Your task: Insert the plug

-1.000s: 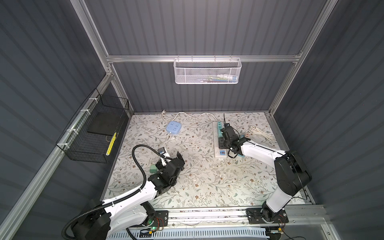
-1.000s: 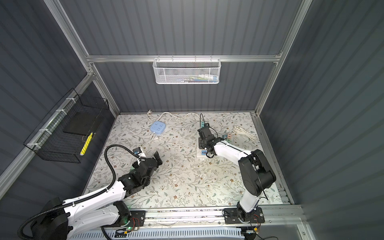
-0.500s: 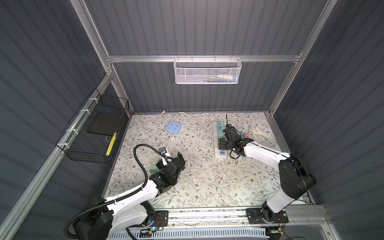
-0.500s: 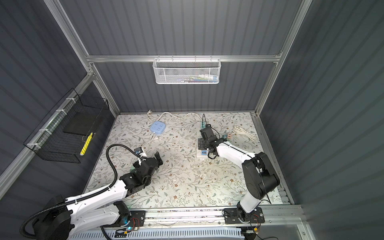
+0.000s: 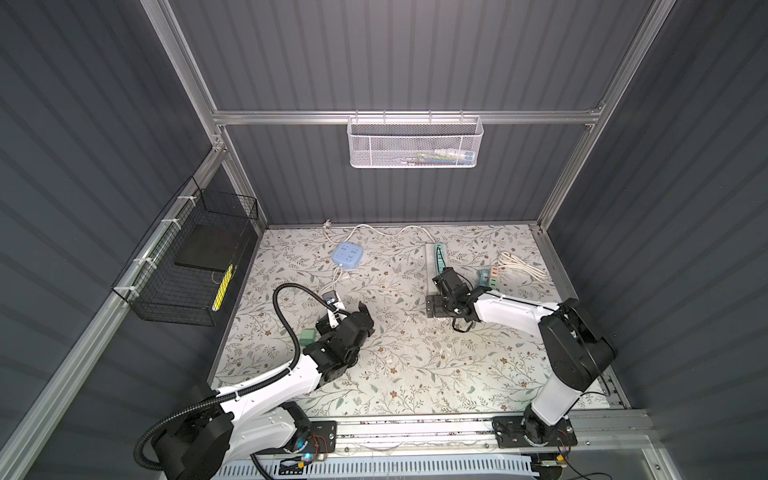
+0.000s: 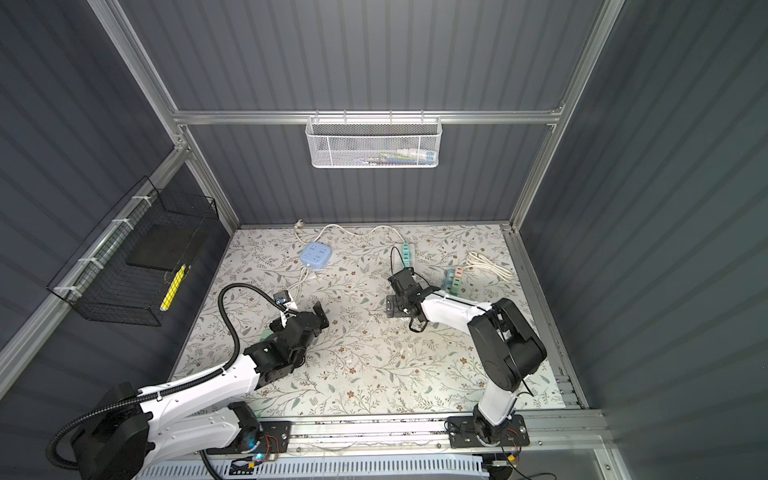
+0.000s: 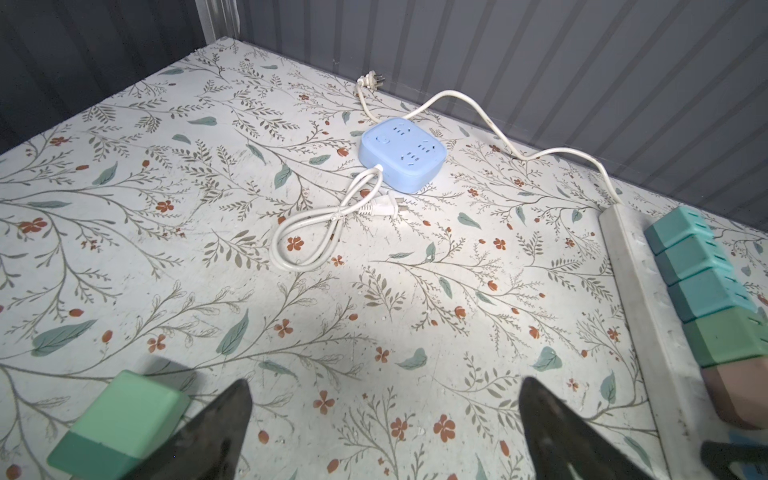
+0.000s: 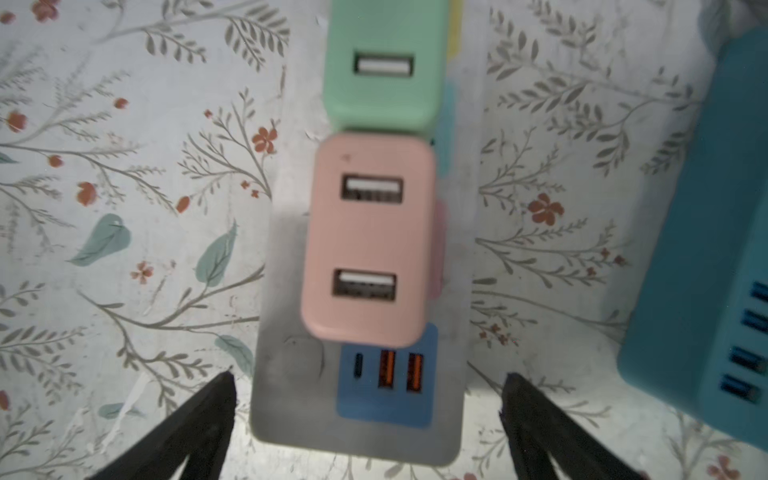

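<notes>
Both of my end effectors stand with their jaws spread wide and hold nothing. My right end effector point(image 8: 368, 377) hangs over one end of the gray power strip point(image 8: 291, 395), with a black finger out to each side of it; in the right wrist view neither finger touches the strip or anything on it. The pink plug point(image 8: 370, 241) stands on that strip with its two USB ports facing up at my wrist camera. It sits between the mint-green plug point(image 8: 382, 62) on one side and the blue USB panel point(image 8: 386, 411) on the other, its edge covering a little of the panel from this angle. How deep it sits in its socket I cannot tell from above. A teal block point(image 8: 706, 249) with blue ports lies on the flowered bench point(image 7: 124, 208) near the strip but apart from it. My left end effector point(image 7: 385, 383) is over the left part of the bench, well apart from the strip. A green adapter point(image 7: 120, 424) on the bench shows just beside one of its fingers, and whether they touch I cannot tell. Farther toward the back wall lies the blue socket hub point(image 7: 402, 160), with a looped white cable point(image 7: 307, 232) beside it and that cable's plug flat on the bench.
</notes>
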{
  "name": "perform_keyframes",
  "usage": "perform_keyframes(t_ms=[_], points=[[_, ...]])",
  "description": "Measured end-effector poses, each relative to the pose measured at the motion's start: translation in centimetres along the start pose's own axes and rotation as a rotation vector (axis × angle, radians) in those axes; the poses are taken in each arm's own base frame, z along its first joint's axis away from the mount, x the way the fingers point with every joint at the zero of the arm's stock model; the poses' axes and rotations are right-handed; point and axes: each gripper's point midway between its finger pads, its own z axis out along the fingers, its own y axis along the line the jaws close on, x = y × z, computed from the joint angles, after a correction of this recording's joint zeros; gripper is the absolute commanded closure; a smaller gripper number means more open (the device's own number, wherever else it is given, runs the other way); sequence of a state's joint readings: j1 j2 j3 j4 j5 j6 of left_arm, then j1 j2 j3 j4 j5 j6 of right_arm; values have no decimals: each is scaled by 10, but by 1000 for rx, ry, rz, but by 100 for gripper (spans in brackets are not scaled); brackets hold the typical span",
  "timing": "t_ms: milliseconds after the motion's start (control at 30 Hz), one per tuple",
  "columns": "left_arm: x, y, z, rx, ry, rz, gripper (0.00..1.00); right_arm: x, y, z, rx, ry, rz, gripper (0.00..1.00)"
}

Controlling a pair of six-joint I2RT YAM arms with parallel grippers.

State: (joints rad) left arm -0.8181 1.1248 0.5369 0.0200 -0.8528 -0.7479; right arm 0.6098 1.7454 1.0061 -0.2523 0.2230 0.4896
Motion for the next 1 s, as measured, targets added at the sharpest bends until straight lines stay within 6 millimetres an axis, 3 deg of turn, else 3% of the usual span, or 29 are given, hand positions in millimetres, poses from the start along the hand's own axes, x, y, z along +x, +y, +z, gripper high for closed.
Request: perform_keyframes(t_ms=[133, 267, 467, 667, 833, 1000], points=[[-16, -11, -2, 18, -20, -17, 0, 7, 1, 10, 3, 28, -5, 1], [-17, -11, -3, 17, -21, -12, 0, 8, -2, 19, 16, 39, -3, 3], [-18, -8, -3, 0, -17, 23, 0, -3, -21, 23, 41, 30, 17, 3], [-40, -13, 4, -11, -31, 33, 0, -15, -30, 21, 54, 22, -16, 1], [-80, -4, 35, -68, -2, -28, 0, -31, -23, -2, 8, -22, -38, 1], [-114, 2, 76, -125, 32, -57, 0, -67, -18, -63, -61, -174, -20, 1]])
